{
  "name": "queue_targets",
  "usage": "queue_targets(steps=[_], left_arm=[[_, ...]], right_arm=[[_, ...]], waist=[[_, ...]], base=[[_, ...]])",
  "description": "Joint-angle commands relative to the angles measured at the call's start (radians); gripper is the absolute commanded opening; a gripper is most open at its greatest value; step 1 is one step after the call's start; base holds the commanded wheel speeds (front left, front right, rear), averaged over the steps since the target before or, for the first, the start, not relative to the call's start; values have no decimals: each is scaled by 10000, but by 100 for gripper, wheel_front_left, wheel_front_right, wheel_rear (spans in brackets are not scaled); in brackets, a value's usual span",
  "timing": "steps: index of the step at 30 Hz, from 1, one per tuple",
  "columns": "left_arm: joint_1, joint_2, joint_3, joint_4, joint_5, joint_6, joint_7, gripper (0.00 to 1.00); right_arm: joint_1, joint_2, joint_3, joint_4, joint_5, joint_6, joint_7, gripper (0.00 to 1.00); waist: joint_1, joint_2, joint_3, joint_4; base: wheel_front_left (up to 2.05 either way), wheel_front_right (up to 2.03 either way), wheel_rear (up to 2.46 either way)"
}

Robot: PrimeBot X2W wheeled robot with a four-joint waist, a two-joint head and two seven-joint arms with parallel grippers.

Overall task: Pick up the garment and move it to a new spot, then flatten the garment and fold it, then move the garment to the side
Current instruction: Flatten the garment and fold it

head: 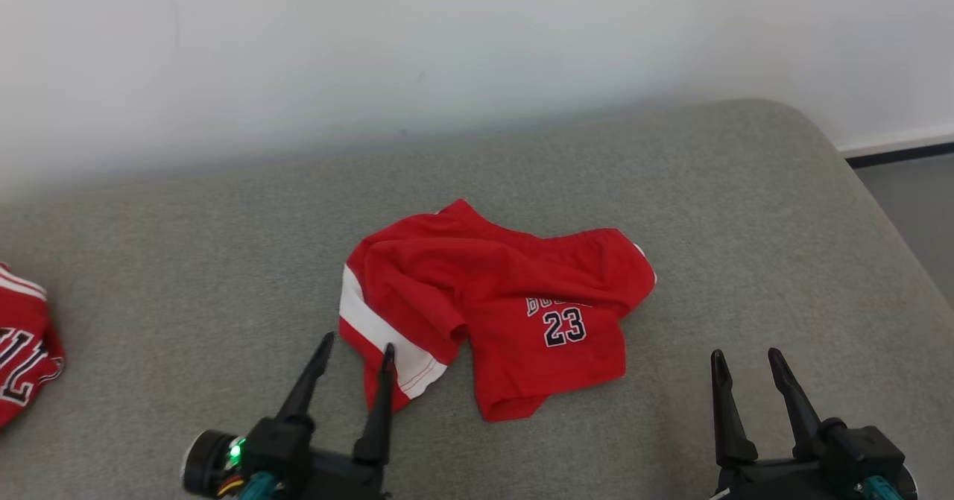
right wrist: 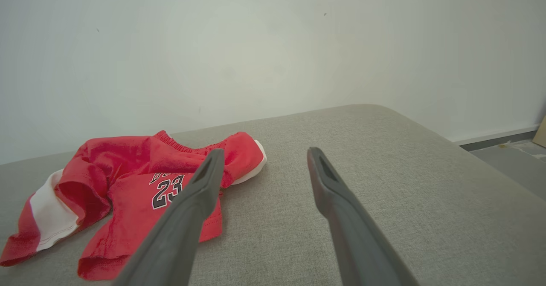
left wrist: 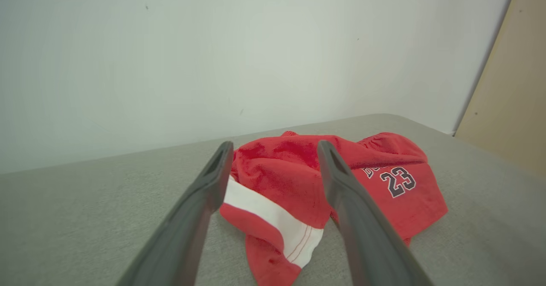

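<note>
On the grey padded surface [head: 223, 247], near its middle, the red garment [head: 507, 299] lies crumpled: a pair of shorts with a white side stripe [head: 358, 314] and the number 23 [head: 564, 326], the two legs lying apart and the waistband turned toward the wall [head: 447, 38]. Our left gripper [head: 358, 342] stands with its fingers spread wide and nothing between them, pointed at the striped leg. One fingertip overlaps the hem in the head view, but it is well above the cloth, not touching it. Our right gripper [head: 746, 354] is likewise spread and empty, well apart from the shorts on bare surface. We judge the pick-up has not yet begun. The main risk is a shallow pinch. If we close on the loose hem alone, the cloth may slip out as we lift, or only the top layer may come up and leave the rest dragging. Because the cloth is crumpled, a one-sided lift could twist the bundle further and make flattening harder. A second red garment [head: 22, 343] lies at the left edge, so setting the shorts down there could tangle the two.
</note>
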Motion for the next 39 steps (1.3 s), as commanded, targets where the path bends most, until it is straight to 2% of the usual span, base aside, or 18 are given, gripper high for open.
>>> queue_targets(steps=[1,9,15,23,27,28,30,39], left_arm=[[-323,13,-253,168,-57,-60,-28,100],[-1639,199,-2292,1641,-208,-61,-28,100],[-2360,407,-3200,3078,-280,-62,-28,100],[-3262,476,-3521,5404,5,70,-26,100],[-3543,373,-3520,6003,16,173,-26,100],[-3606,358,-3546,6177,77,239,-28,94],[-3677,291,-3514,6355,-23,258,-28,0],[-3535,117,-3200,5403,-438,293,-28,0]], right_arm=[[-137,-20,28,15,153,-18,-10,100],[-409,-16,8,80,395,-18,-10,100],[-612,-17,31,127,526,-18,-10,100],[-719,-16,80,179,597,-18,-10,100],[-687,-14,69,203,573,-18,-10,100],[-673,-16,56,206,557,-18,-10,100],[-658,-14,17,211,535,-18,-10,100],[-311,-14,-13,209,474,-18,-9,100]], waist=[[0,-1,278,-338],[0,-1,897,-1073],[0,-1,1164,-1551],[0,-1,1269,-1876],[0,-1,1240,-1887],[0,-1,1227,-1878],[0,-1,1178,-1839],[0,-1,717,-1294]], base=[[0,0,0],[0,0,0],[0,0,0],[0,0,0],[0,0,0],[0,0,0],[0,0,0],[0,0,0]])
